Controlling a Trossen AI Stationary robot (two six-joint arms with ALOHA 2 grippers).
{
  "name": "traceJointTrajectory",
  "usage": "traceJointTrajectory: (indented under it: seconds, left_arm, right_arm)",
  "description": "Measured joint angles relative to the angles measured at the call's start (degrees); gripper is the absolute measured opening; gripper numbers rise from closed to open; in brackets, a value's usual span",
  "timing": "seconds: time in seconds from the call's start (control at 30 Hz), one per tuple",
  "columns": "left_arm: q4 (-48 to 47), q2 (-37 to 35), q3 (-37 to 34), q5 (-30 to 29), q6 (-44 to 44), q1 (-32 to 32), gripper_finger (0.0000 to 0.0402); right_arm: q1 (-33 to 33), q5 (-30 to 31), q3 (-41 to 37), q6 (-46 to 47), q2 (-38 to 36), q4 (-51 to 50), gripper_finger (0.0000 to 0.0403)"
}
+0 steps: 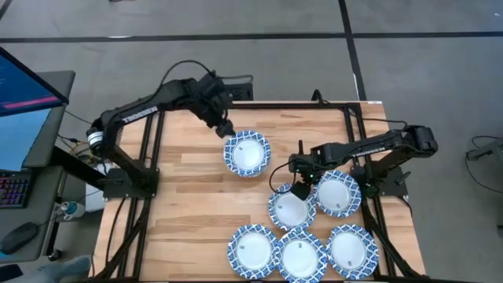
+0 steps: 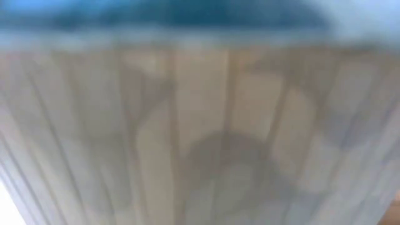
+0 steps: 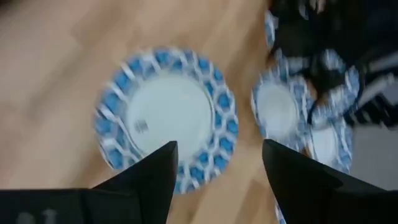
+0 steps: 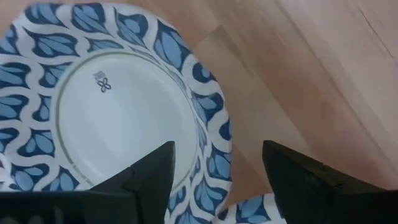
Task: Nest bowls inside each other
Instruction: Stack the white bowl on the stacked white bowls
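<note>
Several blue-and-white patterned bowls rest on their bases on the wooden table. One bowl (image 1: pixel 246 153) sits alone toward the middle. A second bowl (image 1: pixel 291 208) and a third (image 1: pixel 338 192) crowd together on the right, above a near row of three. My left gripper (image 1: pixel 224 128) is open, just past the lone bowl's (image 3: pixel 166 118) far-left rim. My right gripper (image 1: pixel 299 189) is open over the second bowl's (image 4: pixel 112 106) rim (image 4: pixel 211 140). One finger stands over the bowl's inside and one outside.
The near row of bowls (image 1: pixel 253 248), (image 1: pixel 300 255), (image 1: pixel 351 250) lies close to the table's near edge. Black frame rails (image 1: pixel 153 157) run along the left and right sides. Bare wood (image 1: pixel 189 204) spreads over the left half. A blurred pale surface (image 2: pixel 200 125) fills the low view.
</note>
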Motion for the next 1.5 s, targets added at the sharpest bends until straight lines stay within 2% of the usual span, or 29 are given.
traceJointTrajectory:
  seconds: [0.23, 0.57, 0.67, 0.73, 0.97, 1.0, 1.17, 1.33, 1.43, 1.5]
  left_arm:
    - [0.76, -2.15, 1.36, -0.92, -3.39, -0.28, 0.0226]
    - [0.96, -3.37, 1.33, -2.95, -2.35, -2.54, 0.0226]
    - [-0.31, -4.28, 1.08, -7.19, -0.95, -3.34, 0.0226]
    - [-0.28, -5.17, -0.21, -8.95, -0.83, -3.87, 0.0226]
    - [4.18, -10.45, -10.11, -9.08, -2.98, -5.49, 0.0226]
    - [5.22, -11.43, -12.15, -9.11, -3.92, -5.78, 0.0226]
    - [10.23, -17.44, -24.18, -8.79, -11.12, -7.94, 0.0226]
    - [15.49, -22.82, -34.70, -1.41, -19.34, -12.69, 0.0226]
    - [19.56, -24.51, -38.31, 2.01, -23.26, -17.31, 0.0226]
    - [19.44, -24.59, -39.66, 1.68, -24.56, -20.38, 0.0226]
  right_arm:
    - [0.40, -0.11, -0.38, 0.04, 0.09, 0.55, 0.0257]
    - [2.96, -4.41, -0.38, 0.42, 6.76, 4.37, 0.0238]
    - [3.40, -4.56, -0.37, 2.09, 6.75, 5.58, 0.0217]
    - [3.27, -4.57, -0.34, 2.98, 6.07, 5.41, 0.0188]
    - [1.25, -4.61, -0.26, 4.48, 1.70, 5.22, 0.0028]
    - [0.88, -4.59, -0.27, 4.50, 1.01, 4.78, 0.0017]
    - [-1.32, -4.49, -0.21, 5.21, -2.10, 4.48, 0.0020]
    - [-4.99, -4.41, 1.81, 4.61, -4.59, 3.17, 0.0008]
    - [-7.35, -4.48, 4.30, 3.91, -5.85, 0.51, 0.0012]
    - [-8.74, -4.47, 6.58, 2.70, -6.26, -2.41, 0.0009]
